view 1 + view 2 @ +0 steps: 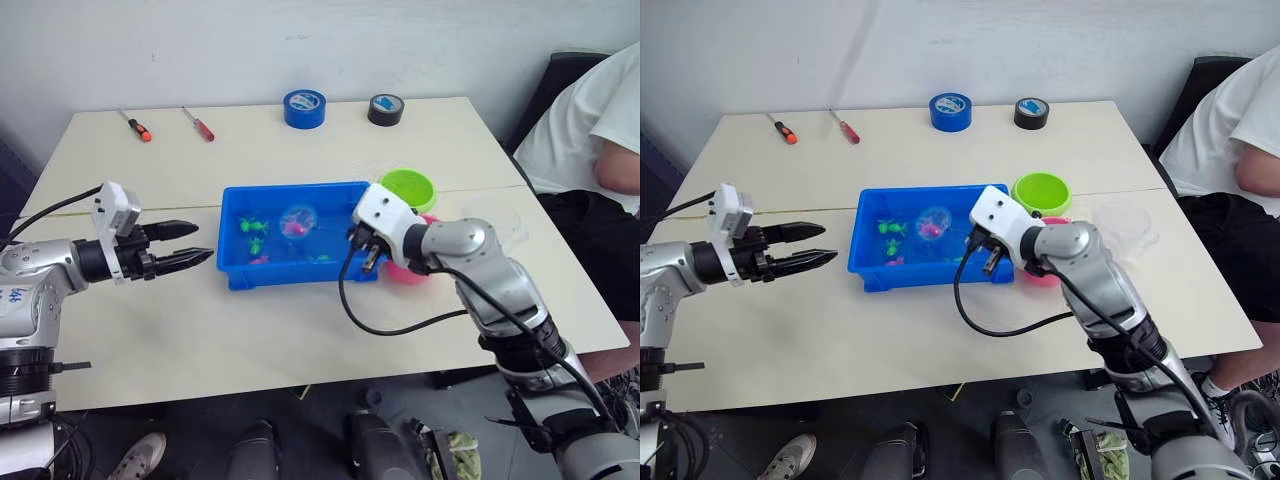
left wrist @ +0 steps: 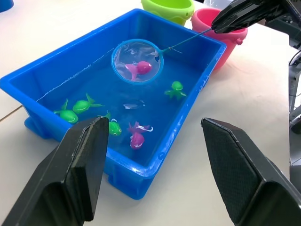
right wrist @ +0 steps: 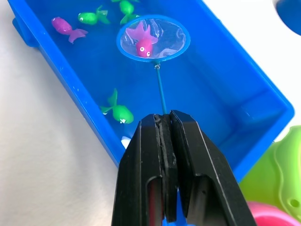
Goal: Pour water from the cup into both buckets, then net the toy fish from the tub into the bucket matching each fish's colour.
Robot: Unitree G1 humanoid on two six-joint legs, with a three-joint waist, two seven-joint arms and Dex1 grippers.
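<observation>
Net (image 3: 153, 38) with the blue hoop sits inside the blue tub (image 1: 232, 270), a pink fish (image 3: 143, 43) lying in its mesh, and its thin dark handle runs back to the right gripper (image 3: 165, 123), whose two black fingers are pressed together on the handle's end. That gripper hangs over the tub's right end, just in front of the two buckets. Loose in the tub are four green fish, one of them (image 3: 118, 111) close to the near wall, and one more pink fish (image 2: 137, 136) toward the near left part. The lime green bucket (image 1: 408, 187) stands just right of the tub's far right corner; the pink bucket (image 2: 221, 33) is beside it on the near side, partly hidden by the right arm. The clear cup (image 1: 1127, 225) rests on the table to the right of the buckets. The left gripper (image 1: 190, 244) hovers above the table left of the tub, fingers spread wide and holding nothing, pointing toward the tub
</observation>
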